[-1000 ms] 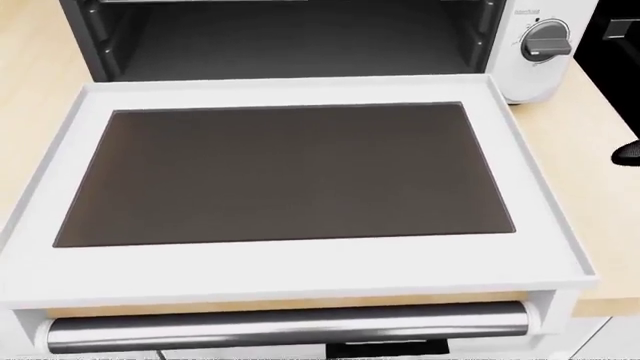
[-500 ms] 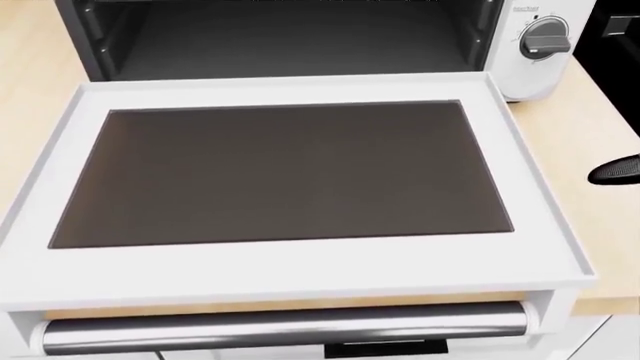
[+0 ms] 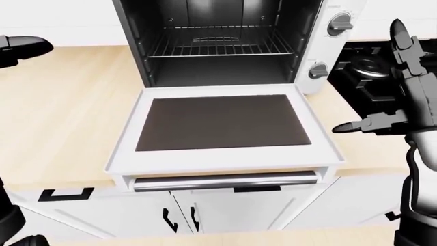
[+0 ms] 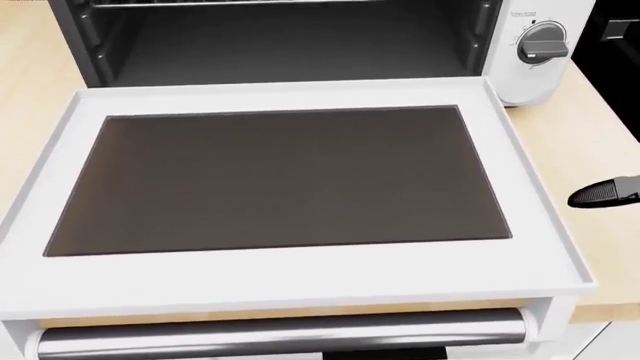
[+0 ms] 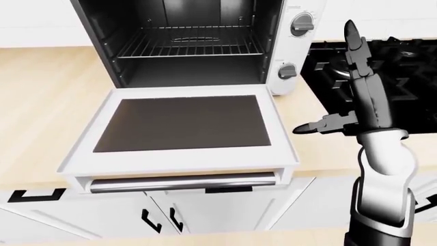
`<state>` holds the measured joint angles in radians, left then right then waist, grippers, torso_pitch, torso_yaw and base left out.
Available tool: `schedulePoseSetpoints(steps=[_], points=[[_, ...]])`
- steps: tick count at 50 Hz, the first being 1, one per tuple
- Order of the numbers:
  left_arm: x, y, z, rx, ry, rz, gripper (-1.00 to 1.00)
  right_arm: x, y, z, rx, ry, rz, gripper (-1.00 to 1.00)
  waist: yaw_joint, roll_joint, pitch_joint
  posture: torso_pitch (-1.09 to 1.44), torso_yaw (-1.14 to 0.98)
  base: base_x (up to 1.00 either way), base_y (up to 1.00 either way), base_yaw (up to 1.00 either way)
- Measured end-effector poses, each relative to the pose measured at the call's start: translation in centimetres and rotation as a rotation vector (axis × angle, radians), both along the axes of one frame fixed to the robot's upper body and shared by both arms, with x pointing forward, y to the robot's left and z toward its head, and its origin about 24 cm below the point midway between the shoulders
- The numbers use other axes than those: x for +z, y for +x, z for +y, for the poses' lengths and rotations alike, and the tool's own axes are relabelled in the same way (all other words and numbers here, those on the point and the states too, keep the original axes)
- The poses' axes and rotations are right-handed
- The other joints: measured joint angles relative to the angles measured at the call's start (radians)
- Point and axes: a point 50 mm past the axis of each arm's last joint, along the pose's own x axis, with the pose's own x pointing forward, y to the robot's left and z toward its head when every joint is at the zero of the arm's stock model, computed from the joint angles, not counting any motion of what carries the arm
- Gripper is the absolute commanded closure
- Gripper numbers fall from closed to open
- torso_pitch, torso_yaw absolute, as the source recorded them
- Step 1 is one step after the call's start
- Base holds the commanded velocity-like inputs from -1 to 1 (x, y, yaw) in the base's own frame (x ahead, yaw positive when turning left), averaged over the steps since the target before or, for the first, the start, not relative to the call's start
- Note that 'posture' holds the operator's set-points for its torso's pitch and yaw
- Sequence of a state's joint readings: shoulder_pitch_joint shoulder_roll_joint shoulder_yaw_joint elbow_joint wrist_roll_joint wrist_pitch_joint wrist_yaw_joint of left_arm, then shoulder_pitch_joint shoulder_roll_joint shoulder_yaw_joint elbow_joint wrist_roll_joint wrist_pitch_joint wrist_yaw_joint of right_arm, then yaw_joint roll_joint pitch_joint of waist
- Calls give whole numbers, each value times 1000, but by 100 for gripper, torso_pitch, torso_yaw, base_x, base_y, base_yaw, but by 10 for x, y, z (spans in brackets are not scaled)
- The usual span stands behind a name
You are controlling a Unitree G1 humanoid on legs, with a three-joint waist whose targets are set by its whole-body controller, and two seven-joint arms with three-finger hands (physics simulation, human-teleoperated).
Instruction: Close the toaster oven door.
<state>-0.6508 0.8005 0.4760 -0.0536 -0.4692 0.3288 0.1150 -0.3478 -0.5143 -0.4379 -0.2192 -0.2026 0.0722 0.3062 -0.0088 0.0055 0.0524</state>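
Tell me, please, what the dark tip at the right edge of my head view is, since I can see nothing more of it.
Observer: It is one finger of the right hand, which is open to the right of the toaster oven door and touches nothing.
Operator: Where is the left hand?
Observer: The left hand hangs over the counter at the left edge of the left-eye view, away from the door.
Operator: Is anything on the rack inside?
Observer: No, the wire rack is bare.
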Motion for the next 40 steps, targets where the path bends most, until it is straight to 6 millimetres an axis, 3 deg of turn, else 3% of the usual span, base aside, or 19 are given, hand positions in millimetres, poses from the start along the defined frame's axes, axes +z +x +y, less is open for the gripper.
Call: schedulePoseSetpoints(steps=[40], points=[[0, 0, 1, 0, -2, 5, -100, -18, -2, 11, 49, -54, 44, -100, -1, 2, 0, 0, 0, 0, 0, 0]])
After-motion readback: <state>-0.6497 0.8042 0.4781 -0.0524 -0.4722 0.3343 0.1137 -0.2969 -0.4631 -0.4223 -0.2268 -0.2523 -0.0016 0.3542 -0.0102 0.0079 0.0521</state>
